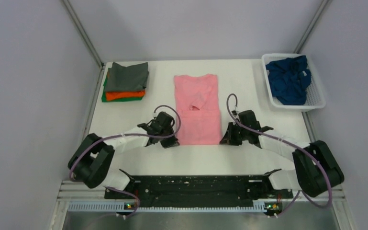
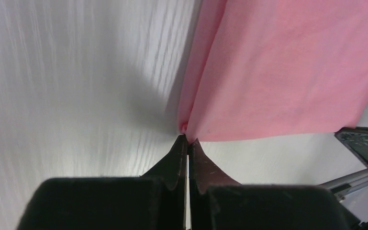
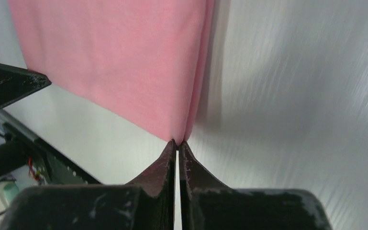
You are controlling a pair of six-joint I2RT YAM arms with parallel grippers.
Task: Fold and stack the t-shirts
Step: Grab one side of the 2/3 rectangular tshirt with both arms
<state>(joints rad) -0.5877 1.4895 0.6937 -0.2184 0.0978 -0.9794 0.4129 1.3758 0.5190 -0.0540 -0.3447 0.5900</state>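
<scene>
Step in hand, by my reading, is the crosswise fold of the soft pink short-sleeved t-shirt (image 1: 197,108). It lies as a long narrow strip in the middle of the bench (image 1: 249,81), sleeves already turned in, collar end toward the far edge and hem already folded up to mid-shirt, leaving a folded edge toward the near edge.

You have the left jaws pinched together on the near left corner of the folded edge, and the right jaws pinched together on the near right corner. Both wrist views show the tips closed with pink cloth caught right at their points.

For the next move, you would want to lift both corners together and level, carry the folded edge toward the far edge, and lay it over the collar end. Keep the two arms in step. If one leads, the strip will likely skew and the side edges will not line up. Soft cloth like this may also drag or bunch if raised too little.

At the far left corner sits the finished stack: a folded dark grey t-shirt (image 1: 129,75) on a folded orange t-shirt (image 1: 124,95) on a folded green t-shirt (image 1: 106,97). The pink one should join it.

A crumpled navy blue t-shirt (image 1: 289,79) waits in the white plastic lattice basket (image 1: 316,103) at the far right corner.
</scene>
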